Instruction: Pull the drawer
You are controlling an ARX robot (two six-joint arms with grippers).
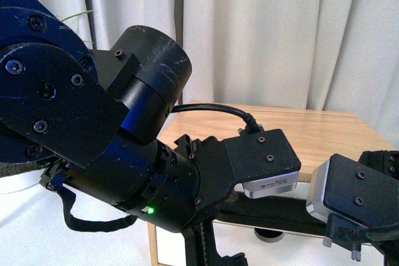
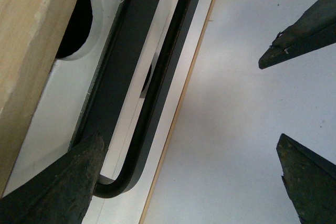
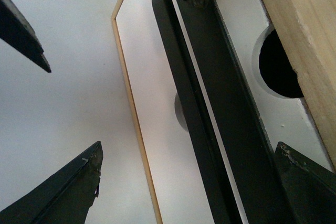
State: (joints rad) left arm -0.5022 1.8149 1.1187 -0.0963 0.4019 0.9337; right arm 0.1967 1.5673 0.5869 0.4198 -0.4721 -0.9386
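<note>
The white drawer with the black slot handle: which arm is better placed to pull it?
Probably the right. The right gripper is open astride the black slot handle beside the semicircular notch in the white drawer front; the open left gripper sits at the handle's curved end.

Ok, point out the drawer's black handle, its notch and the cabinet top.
black handle (image 2: 157, 93): left wrist view, middle of bar.
notch (image 3: 281, 66): right wrist view, its dark opening.
cabinet top (image 1: 312, 129): front view, bare wood surface.

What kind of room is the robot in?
Probably a room in a home or office, though it's hard to be sure. Long pale curtains hang behind a light wood cabinet with a white drawer.
</note>
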